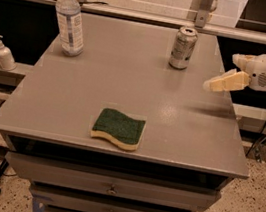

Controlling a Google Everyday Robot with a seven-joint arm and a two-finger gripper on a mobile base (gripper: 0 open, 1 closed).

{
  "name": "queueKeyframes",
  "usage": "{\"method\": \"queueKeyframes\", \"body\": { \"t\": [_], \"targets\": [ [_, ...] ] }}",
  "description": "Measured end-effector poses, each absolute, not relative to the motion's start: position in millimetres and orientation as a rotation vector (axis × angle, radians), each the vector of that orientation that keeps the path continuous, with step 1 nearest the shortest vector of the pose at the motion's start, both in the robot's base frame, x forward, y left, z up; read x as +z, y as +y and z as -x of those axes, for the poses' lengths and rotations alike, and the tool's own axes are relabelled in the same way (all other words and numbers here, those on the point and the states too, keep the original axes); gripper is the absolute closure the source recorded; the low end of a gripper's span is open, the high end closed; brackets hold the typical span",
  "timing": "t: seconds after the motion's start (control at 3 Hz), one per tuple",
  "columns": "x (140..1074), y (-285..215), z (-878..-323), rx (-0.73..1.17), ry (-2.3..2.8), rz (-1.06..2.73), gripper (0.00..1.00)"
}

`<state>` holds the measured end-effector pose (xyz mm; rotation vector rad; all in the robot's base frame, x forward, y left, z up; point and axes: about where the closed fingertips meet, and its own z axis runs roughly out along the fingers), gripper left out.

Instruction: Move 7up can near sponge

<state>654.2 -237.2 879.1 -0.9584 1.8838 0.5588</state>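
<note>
The 7up can [183,47] stands upright at the far right of the grey table [125,91], silvery with a pull-tab top. The sponge [118,128], dark green on top over pale yellow foam, lies flat near the table's front edge, a little left of centre. My gripper [222,71] reaches in from the right edge of the view and hovers above the table's right side, right of the can and a little nearer to the front. It is open, empty, and apart from the can.
A clear plastic water bottle [70,20] stands at the table's far left corner. A small pump bottle [3,54] sits on a lower ledge to the left. Drawers [109,189] are below the tabletop. A railing runs behind the table.
</note>
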Motion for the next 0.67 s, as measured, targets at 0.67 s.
{"method": "queueKeyframes", "body": {
  "t": [0.67],
  "targets": [
    [882.3,-164.7,-717.8,0.623,1.748,0.886,0.00]
  ]
}}
